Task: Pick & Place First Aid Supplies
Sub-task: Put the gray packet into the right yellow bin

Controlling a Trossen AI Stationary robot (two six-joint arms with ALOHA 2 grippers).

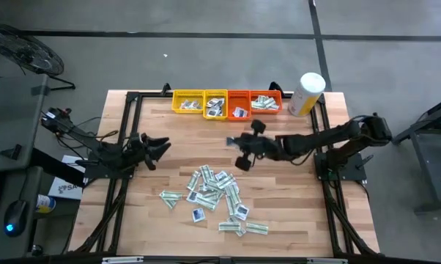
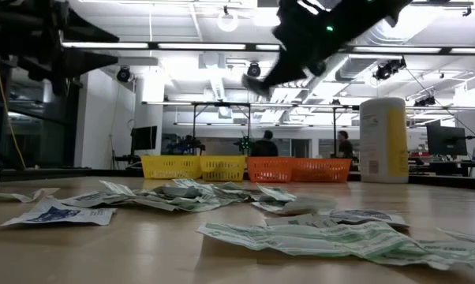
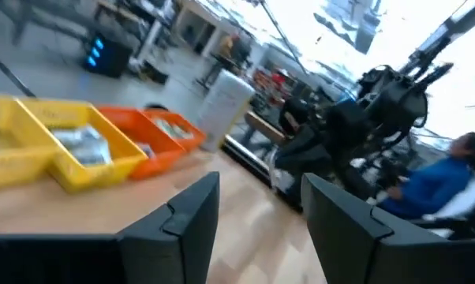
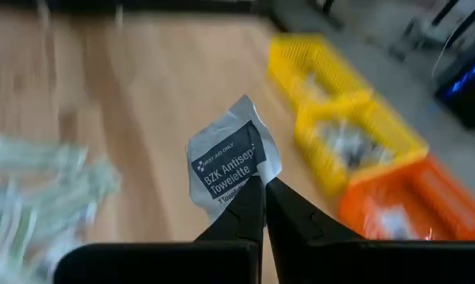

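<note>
The first aid supplies (image 1: 217, 194) lie in a loose pile of white-and-green strips and small white squares on the wooden table, toward its near middle; in the low view the pile (image 2: 222, 197) spreads across the table top. My right gripper (image 4: 261, 183) is shut on one white packet with a dark blue centre (image 4: 228, 158). It hovers above the table between the pile and the trays (image 1: 235, 143). My left gripper (image 1: 158, 147) moves at the table's left, open, with nothing between its fingers (image 3: 257, 213). My right gripper pinches the packet by one edge (image 4: 244, 192) between its two fingertips, only at their free ends. The fingers come from the table's right, slanting down. The packet sticks out beyond the fingertips, slightly creased, lifted clear of the table.
A row of trays stands at the far edge: two yellow ones (image 1: 187, 101) (image 1: 215, 103) and two orange ones (image 1: 239, 104) (image 1: 265, 101), each with packets inside. A tall white-and-yellow canister (image 1: 307, 93) stands to their right. People show in the room behind (image 2: 263, 146).
</note>
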